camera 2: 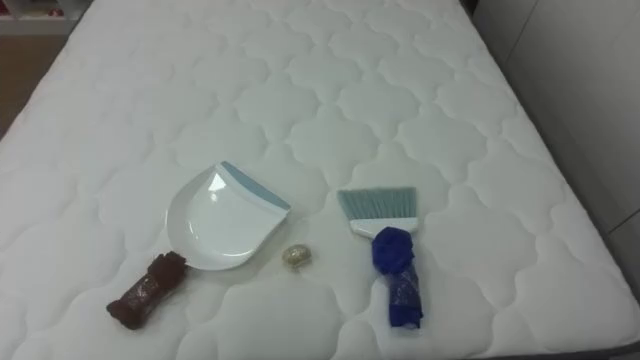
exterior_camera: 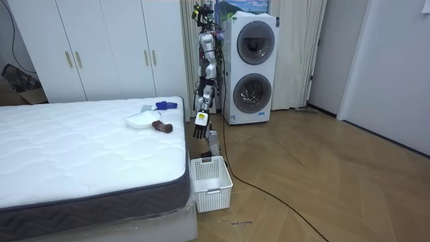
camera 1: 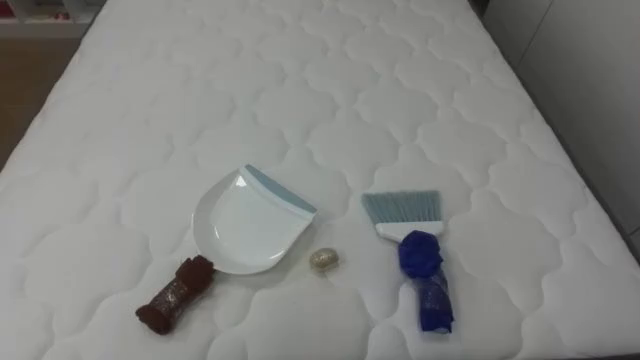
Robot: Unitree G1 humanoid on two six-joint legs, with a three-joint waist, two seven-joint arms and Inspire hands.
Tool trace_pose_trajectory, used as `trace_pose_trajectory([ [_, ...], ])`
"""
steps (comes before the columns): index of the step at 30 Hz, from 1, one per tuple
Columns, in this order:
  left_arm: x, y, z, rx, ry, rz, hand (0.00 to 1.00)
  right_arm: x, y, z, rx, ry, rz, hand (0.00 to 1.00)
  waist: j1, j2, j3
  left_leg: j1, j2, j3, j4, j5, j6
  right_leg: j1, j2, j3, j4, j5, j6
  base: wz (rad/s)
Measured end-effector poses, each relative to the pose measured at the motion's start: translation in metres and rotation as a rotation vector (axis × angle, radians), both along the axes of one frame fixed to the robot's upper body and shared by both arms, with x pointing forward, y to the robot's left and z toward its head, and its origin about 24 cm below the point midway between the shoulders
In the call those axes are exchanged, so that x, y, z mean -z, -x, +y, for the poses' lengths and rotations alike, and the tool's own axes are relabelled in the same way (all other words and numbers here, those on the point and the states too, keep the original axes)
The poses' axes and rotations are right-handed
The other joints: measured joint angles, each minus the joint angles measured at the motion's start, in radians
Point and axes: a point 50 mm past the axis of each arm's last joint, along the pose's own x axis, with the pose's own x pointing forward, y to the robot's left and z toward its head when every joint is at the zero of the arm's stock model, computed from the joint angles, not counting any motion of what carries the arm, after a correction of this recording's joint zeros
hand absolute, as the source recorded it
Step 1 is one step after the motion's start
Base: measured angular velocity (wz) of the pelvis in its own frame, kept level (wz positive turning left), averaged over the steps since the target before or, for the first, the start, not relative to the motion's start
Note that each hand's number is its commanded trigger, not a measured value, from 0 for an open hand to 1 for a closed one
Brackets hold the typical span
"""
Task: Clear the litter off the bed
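Stands at the bed (exterior_camera: pixel 80 144) corner with left robot hand (exterior_camera: pixel 200 128) hanging low, fingers open; faces dustpan (camera 1: pixel 248 222), small pale ball (camera 1: pixel 326 260) just beside its rim, and blue-handled brush (camera 1: pixel 415 250) near, all lying on the quilted top.

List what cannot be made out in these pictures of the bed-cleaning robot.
Small round scrap: too small in the eye views to identify.
Bed: far end cut off by the eye view's top edge.
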Motion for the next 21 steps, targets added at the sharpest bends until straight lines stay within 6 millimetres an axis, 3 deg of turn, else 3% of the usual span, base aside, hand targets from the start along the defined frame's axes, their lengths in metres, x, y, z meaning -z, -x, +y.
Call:
trace_pose_trajectory([
  [16,-0.0003,-0.0002,0.0005,-0.031,0.004,-0.019,0.0,-0.0009,-0.0055,0.0003,0.03,0.008,-0.05,0.0,-0.001,-0.007,-0.0025,0.0,0.0,0.0,0.0,0.0,0.0,0.0,0.0,0.0,-0.001,0.0,0.0,0.0],
  [21,-0.0041,-0.0087,0.0052,-0.055,-0.023,-0.094,0.0,-0.0014,-0.0062,0.0001,0.077,0.005,-0.082,0.0,0.0,-0.009,-0.0015,0.001,0.0,-0.001,0.001,0.0,0.0,0.003,0.0,-0.001,-0.005,0.0,0.0,0.0],
])
